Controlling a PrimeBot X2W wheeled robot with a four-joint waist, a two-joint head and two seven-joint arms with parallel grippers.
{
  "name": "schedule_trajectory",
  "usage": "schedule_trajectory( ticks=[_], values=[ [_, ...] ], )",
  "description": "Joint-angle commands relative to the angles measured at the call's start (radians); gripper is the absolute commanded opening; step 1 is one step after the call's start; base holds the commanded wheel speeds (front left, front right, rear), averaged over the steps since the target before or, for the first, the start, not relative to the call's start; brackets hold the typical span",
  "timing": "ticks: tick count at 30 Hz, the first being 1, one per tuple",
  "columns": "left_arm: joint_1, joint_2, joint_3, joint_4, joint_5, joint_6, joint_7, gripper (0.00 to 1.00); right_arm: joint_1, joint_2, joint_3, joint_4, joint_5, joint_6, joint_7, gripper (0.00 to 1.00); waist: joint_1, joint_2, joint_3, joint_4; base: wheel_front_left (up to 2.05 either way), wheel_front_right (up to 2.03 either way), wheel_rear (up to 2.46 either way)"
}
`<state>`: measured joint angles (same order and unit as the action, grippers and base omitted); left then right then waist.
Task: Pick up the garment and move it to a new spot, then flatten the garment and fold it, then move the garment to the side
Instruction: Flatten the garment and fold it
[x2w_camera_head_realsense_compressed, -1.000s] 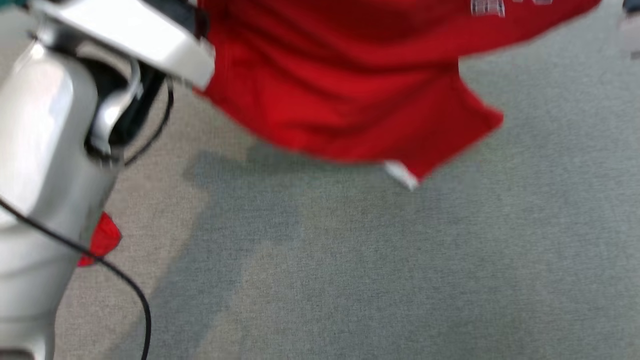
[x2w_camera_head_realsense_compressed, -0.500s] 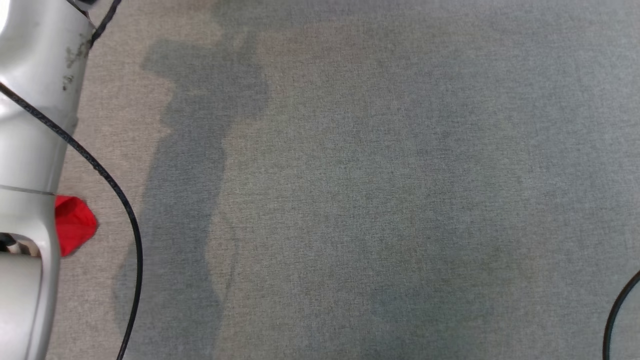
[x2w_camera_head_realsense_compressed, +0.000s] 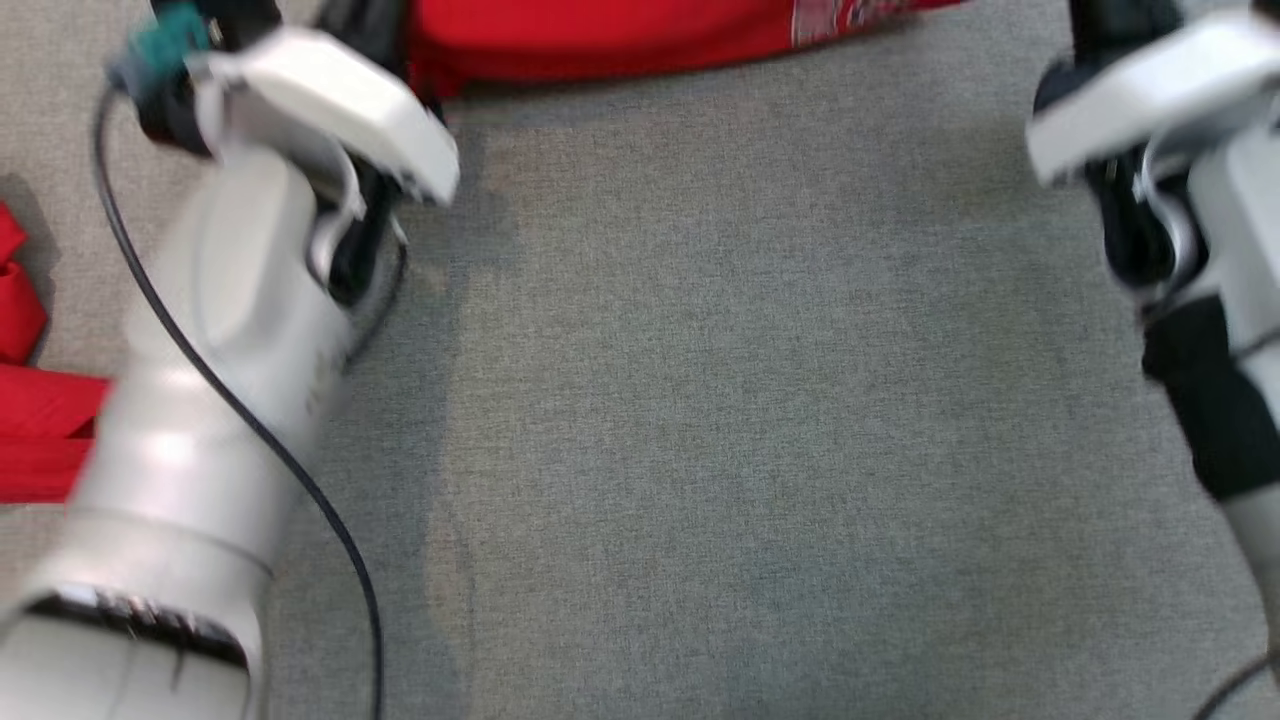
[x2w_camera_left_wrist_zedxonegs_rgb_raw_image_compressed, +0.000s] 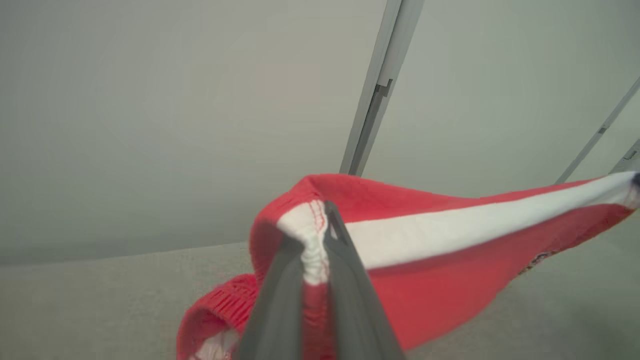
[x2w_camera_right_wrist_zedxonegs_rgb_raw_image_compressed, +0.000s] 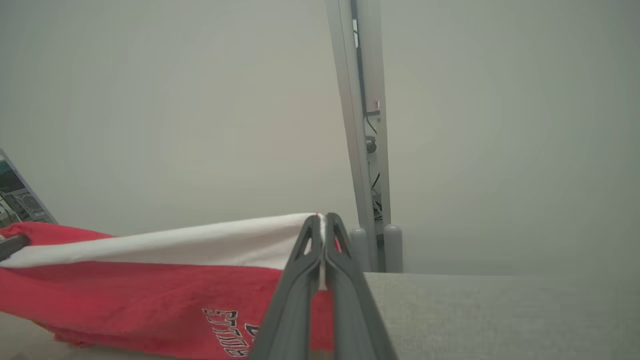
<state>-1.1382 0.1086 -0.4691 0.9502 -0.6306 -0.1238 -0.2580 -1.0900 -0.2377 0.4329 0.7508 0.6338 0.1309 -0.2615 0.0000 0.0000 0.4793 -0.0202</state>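
The garment (x2w_camera_head_realsense_compressed: 620, 35) is a pair of red knit shorts with a white band and dark lettering; in the head view it stretches along the top edge, above the grey carpet. My left gripper (x2w_camera_left_wrist_zedxonegs_rgb_raw_image_compressed: 316, 227) is shut on a bunched end of the white band, red fabric (x2w_camera_left_wrist_zedxonegs_rgb_raw_image_compressed: 440, 280) hanging below it. My right gripper (x2w_camera_right_wrist_zedxonegs_rgb_raw_image_compressed: 321, 217) is shut on the band's other end, and the garment (x2w_camera_right_wrist_zedxonegs_rgb_raw_image_compressed: 150, 295) sags away to the left. The band runs taut between the two grippers. My left arm (x2w_camera_head_realsense_compressed: 220, 330) and right arm (x2w_camera_head_realsense_compressed: 1200, 200) reach up the two sides of the head view.
Grey carpet (x2w_camera_head_realsense_compressed: 750, 400) lies between the arms. A black cable (x2w_camera_head_realsense_compressed: 300, 480) loops beside the left arm. More red cloth (x2w_camera_head_realsense_compressed: 30, 420) lies at the left edge; it is not part of the garment I hold. A pale wall with a metal post (x2w_camera_right_wrist_zedxonegs_rgb_raw_image_compressed: 362, 150) stands ahead.
My arms have swung the garment up out of the head view and back down: the hanging garment, then bare carpet, now both arms with the garment at the top edge.
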Motion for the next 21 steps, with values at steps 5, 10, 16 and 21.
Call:
schedule_trajectory(
  ticks=[5,10,16,21],
  values=[
    [0.265,-0.008,0.045,-0.172,0.062,0.002,-0.005,0.0,0.29,-0.03,-0.035,-0.145,0.044,0.0,-0.007,0.0,0.0,0.0,-0.046,0.005,0.0,0.0,0.0],
    [0.488,-0.009,0.042,-0.292,0.107,0.011,-0.005,0.0,0.529,-0.038,-0.056,-0.26,0.056,0.0,-0.007,0.0,0.0,0.0,-0.1,0.006,0.0,0.0,0.0],
    [0.676,0.019,0.026,-0.405,0.077,0.008,0.023,0.0,0.746,-0.049,-0.072,-0.357,0.062,0.0,0.001,0.0,0.0,0.0,-0.163,0.008,0.0,0.0,0.0],
    [0.81,0.082,-0.006,-0.544,0.044,0.01,0.146,0.0,0.91,-0.047,-0.131,-0.474,0.037,0.0,0.041,0.0,0.0,0.0,-0.211,0.009,0.0,0.0,0.0]
  ],
)
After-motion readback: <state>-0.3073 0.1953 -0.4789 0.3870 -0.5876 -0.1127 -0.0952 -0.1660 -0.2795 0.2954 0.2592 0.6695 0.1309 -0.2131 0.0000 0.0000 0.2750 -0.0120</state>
